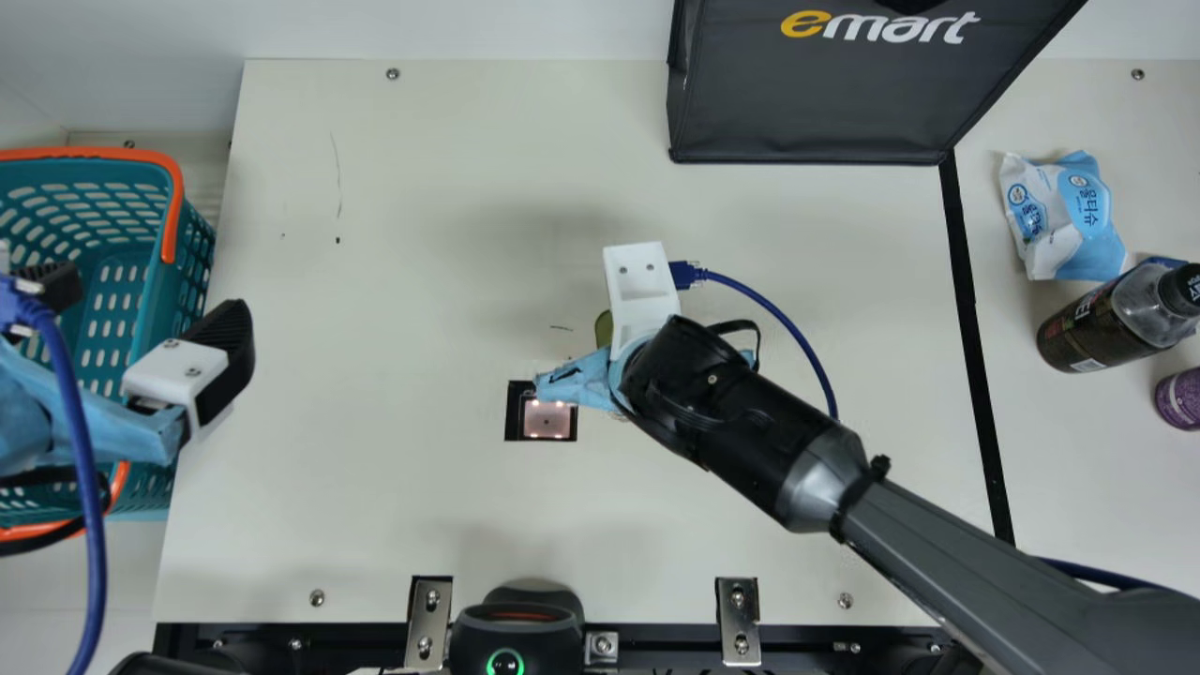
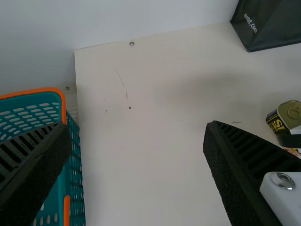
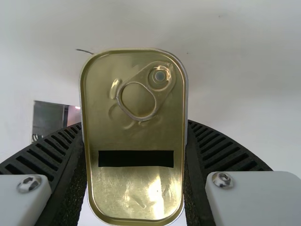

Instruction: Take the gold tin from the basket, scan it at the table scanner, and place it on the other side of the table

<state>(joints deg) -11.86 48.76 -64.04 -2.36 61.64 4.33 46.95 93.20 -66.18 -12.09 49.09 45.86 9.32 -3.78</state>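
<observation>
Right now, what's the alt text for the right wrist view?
The right gripper holds a gold tin between its black ribbed fingers, with the pull-tab lid facing the camera and a black strip across it. Beyond lies the pale table, with part of the table scanner beside one finger.

Bright, even light, soft shadows on the table (image 1: 375, 281), glare on the gold tin (image 3: 134, 136), scanner (image 1: 547, 421) glowing
</observation>
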